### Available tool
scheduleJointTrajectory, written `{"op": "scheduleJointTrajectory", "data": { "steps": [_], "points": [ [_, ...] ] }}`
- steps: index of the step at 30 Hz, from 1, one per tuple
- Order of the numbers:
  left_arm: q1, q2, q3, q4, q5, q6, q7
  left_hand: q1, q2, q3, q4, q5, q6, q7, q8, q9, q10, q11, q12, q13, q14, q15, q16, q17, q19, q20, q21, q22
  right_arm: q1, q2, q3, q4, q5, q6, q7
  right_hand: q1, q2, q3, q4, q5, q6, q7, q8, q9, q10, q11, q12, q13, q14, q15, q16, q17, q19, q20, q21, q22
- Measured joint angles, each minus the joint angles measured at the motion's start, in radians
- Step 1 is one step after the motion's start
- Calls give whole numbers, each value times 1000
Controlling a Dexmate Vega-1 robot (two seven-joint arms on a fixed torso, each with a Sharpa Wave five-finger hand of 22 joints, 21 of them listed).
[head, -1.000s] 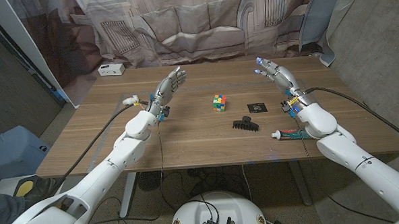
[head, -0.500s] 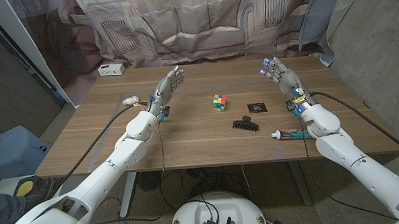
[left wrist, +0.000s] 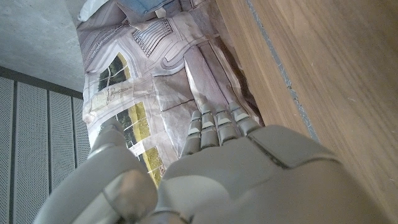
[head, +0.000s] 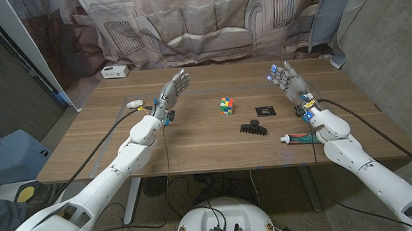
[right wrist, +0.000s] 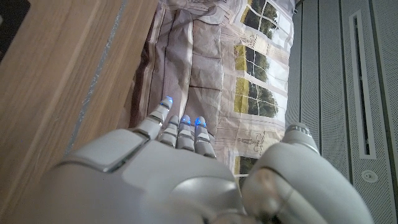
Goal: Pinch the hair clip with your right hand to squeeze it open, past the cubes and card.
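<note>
Both hands raised and empty over the table; the clip lies untouched near the middle.

The wooden table (head: 193,147) carries everything, with a printed curtain (head: 209,25) hanging behind its far edge. The left hand (head: 173,88) stands upright over the left half, fingers straight and close together, holding nothing. The right hand (head: 288,80) stands likewise over the right half, fingers spread with blue-lit tips, holding nothing, well apart from the clip. A white box (head: 114,71) sits at the far left corner. A coloured cube (head: 226,105) stands near the centre. The black clip (head: 253,128) lies just in front of the cube and to its right. A black card (head: 265,111) lies flat between the clip and the right hand. A tube (head: 301,138) lies beside the right wrist, right of the clip.
</note>
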Motion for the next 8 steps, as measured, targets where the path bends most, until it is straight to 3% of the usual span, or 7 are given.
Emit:
{"op": "scheduleJointTrajectory", "data": {
  "steps": [8],
  "points": [
    [9, 8, -3, -7, -6, 5, -3, 0, 0, 0, 0, 0, -2, -2, 0, 0, 0, 0, 0, 0, -1, 1, 0, 0, 0, 0, 0, 0, 2, 13, -1, 7, 14, -13, 10, 0, 0, 0, 0, 0, 0, 0, 0, 0, 0, 0, 0, 0, -5, 5, 0, 0, -5, -5, 0, 0]
  ]
}}
